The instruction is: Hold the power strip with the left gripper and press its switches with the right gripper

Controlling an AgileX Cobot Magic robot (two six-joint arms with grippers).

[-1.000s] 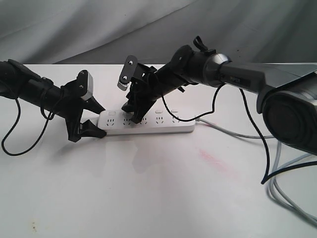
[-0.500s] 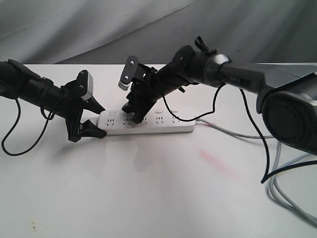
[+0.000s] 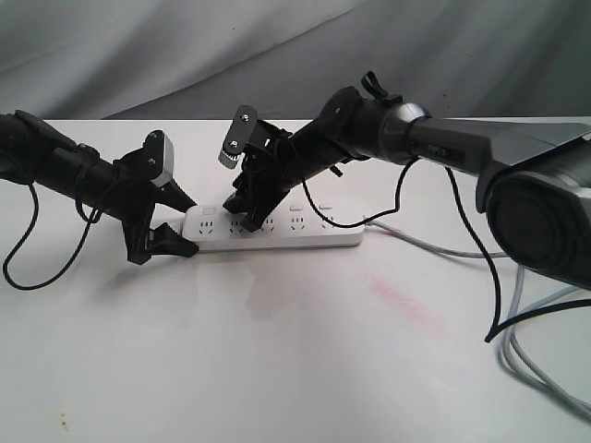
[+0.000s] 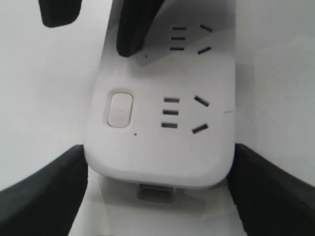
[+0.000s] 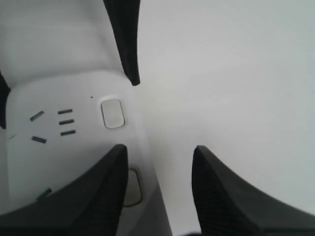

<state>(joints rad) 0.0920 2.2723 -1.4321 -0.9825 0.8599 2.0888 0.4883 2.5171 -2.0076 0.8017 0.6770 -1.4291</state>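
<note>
The power strip point(image 3: 277, 231) lay flat on the white worktop point(image 3: 277, 369). Your left tool point(image 3: 187, 226) pinched its rounded end, with one finger point(image 4: 44, 191) on each long side. The first switch point(image 4: 120, 109) sat free just past that grip. Your right tool point(image 3: 247, 218) was spread apart. One of its fingers point(image 5: 101, 196) was down over the strip, right by the second switch point(image 5: 134, 189). The other hung over bare worktop beside the strip. I could not tell if the finger was pushing the switch or only touching it.

I think you were on the second switch, with more to go. To do it well, you needed to push with that one fingertip straight down on the middle of the little button. A soft push was enough, then a lift clear before you slid along to the next one. A slanted push could have shoved the strip sideways, so the left grip had to be firm. The buttons are small and close to the sockets, so aim mattered.

A thin black cable point(image 3: 399, 196) from the right arm drooped near the far end of the strip, where the last switches are. It might have got in the way there. The grey cord point(image 3: 434, 245) ran off that same end. A pink smear point(image 3: 402, 300) on the worktop was well apart and no bother.
</note>
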